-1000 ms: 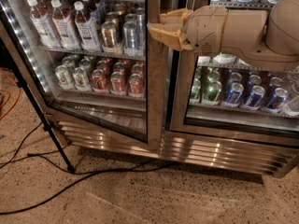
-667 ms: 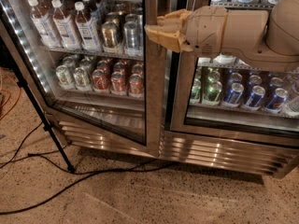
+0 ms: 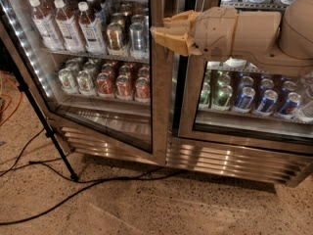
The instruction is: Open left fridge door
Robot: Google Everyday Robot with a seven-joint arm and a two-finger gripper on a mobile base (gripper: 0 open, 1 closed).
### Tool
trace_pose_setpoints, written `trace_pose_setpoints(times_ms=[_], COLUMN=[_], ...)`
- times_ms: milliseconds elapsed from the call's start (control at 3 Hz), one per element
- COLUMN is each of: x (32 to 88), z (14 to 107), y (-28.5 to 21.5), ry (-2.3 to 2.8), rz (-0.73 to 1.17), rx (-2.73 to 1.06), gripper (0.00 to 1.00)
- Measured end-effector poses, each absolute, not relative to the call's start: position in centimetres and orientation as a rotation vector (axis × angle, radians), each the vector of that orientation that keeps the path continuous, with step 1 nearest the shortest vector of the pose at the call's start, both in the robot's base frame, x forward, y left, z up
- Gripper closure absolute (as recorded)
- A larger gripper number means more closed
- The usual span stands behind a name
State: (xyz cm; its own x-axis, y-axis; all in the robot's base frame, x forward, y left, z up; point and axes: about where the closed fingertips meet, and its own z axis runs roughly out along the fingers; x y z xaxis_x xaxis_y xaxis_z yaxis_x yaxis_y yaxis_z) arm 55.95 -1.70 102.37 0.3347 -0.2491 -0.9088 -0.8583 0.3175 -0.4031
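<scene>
The fridge (image 3: 234,161) fills the upper view, with a louvred steel grille along its base. The left fridge door (image 3: 159,106) is a glass door in a steel frame, with white LED dots along its left edge. It stands ajar, its right edge swung out towards me and its bottom edge slanting. Bottles and cans show behind its glass. My gripper (image 3: 159,33) is at the upper part of the door's right steel frame, reaching in from the right on a tan arm (image 3: 244,31).
The right door (image 3: 244,131) is shut in front of green and blue cans. A black stand leg (image 3: 46,129) slants down at the left of the door. Black cables (image 3: 73,192) and an orange cable (image 3: 10,104) lie on the speckled floor.
My gripper has shifted slightly left along with the door's right edge. The door has swung out a little further.
</scene>
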Motion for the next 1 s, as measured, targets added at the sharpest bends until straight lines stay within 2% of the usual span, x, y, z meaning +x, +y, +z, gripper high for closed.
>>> trace_pose_setpoints(times_ms=[333, 1000], x=[55.95, 55.95], z=[102.37, 102.38], y=[-1.69, -1.69], ry=[1.200, 1.200], rz=[0.563, 0.563], rx=[-1.219, -1.219], gripper=[0.81, 0.34])
